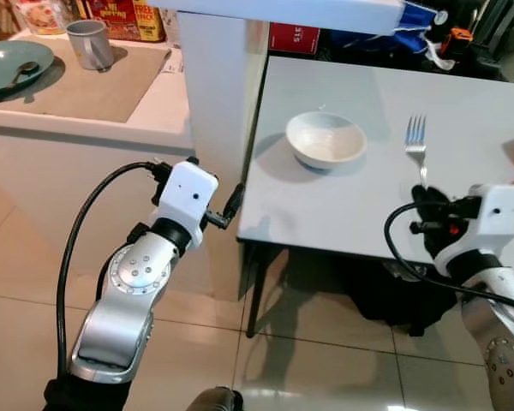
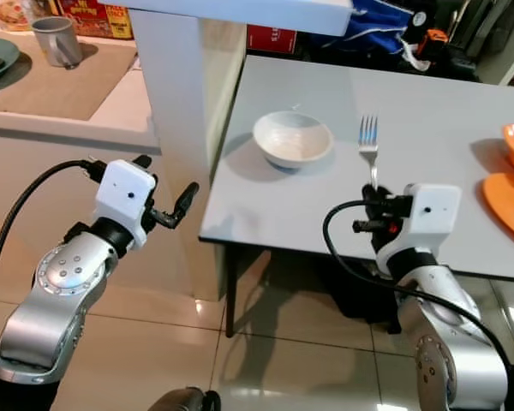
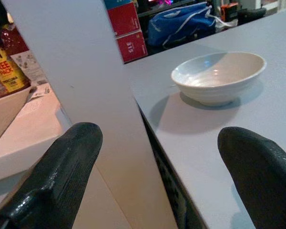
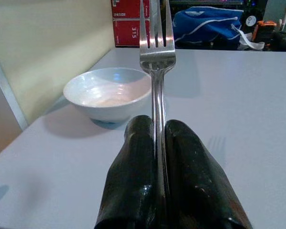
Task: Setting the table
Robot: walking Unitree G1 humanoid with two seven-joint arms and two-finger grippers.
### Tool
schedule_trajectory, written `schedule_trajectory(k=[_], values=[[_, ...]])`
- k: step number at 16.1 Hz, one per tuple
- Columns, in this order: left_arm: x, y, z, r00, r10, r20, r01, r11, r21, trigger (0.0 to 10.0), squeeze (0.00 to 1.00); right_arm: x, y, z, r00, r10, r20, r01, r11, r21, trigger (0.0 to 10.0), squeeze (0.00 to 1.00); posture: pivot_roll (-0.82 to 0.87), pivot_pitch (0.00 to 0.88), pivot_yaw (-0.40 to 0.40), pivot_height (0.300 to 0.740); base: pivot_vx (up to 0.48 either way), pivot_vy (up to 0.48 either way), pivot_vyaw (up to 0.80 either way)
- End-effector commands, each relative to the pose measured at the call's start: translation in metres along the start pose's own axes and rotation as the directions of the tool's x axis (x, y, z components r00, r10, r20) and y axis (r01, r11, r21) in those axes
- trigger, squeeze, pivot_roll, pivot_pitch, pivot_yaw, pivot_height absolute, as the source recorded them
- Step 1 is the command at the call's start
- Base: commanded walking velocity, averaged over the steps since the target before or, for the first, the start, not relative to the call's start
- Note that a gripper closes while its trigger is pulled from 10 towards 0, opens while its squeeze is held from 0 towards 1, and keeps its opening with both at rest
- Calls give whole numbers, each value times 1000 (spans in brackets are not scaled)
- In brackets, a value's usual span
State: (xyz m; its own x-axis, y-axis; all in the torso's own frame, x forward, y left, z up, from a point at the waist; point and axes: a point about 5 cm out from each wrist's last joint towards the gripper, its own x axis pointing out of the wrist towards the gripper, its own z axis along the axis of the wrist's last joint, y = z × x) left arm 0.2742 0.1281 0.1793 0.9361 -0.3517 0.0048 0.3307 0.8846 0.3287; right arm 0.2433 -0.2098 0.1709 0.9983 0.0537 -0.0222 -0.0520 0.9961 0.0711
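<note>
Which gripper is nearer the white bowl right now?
Hard to call, roughly equal. The right gripper is over the table, shut on the fork just right of the white bowl. The left gripper hangs open off the table's near-left corner.

A pale grey table (image 2: pixel 463 214) is seen across the centre and right of the frame. A white bowl (image 2: pixel 292 138) is set on it left of centre, and orange dishes (image 2: pixel 510 175) are parked at the right edge. Shiny beige floor tiles (image 2: pixel 274 342) are spread underneath.
</note>
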Motion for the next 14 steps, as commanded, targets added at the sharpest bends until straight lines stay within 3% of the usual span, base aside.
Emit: schedule_trajectory(k=[1, 4, 8, 10, 12, 14], values=[[3, -6, -1, 1000, -9, -3, 9, 1000, -6, 10000, 0, 2, -2, 2, 1000, -15, -1, 15, 1000, -16, 10000, 0, 41, 50, -24, 740, 0, -480, 0], [8, -6, -3, 1000, 19, -13, -20, 999, -31, 10000, 0, 9, -2, 0, 999, 4, -34, -5, 1000, -30, 10000, 0, 31, 30, -22, 740, 0, -90, 0], [16, -15, -2, 999, -35, 30, 36, 999, -33, 10000, 0, 25, 0, -2, 998, -1, -70, -3, 998, -56, 10000, 0, -2, 36, -2, 740, 0, 0, 0], [16, -25, -4, 991, -123, 46, 125, 992, -36, 10000, 0, 42, 5, -2, 992, -21, -124, 18, 1000, -23, 10000, 0, -10, 48, -5, 740, 0, 0, 0], [13, -28, -5, 983, -173, 66, 176, 983, -41, 10000, 0, 52, 10, -8, 980, -56, -190, 48, 998, -44, 10000, 0, -4, 63, -3, 740, 0, 0, 0], [9, -34, -1, 966, -238, 103, 248, 964, -95, 10000, 0, 73, 9, -14, 964, -125, -236, 125, 992, -13, 10000, 0, 6, 71, -11, 740, 0, 0, 0]])
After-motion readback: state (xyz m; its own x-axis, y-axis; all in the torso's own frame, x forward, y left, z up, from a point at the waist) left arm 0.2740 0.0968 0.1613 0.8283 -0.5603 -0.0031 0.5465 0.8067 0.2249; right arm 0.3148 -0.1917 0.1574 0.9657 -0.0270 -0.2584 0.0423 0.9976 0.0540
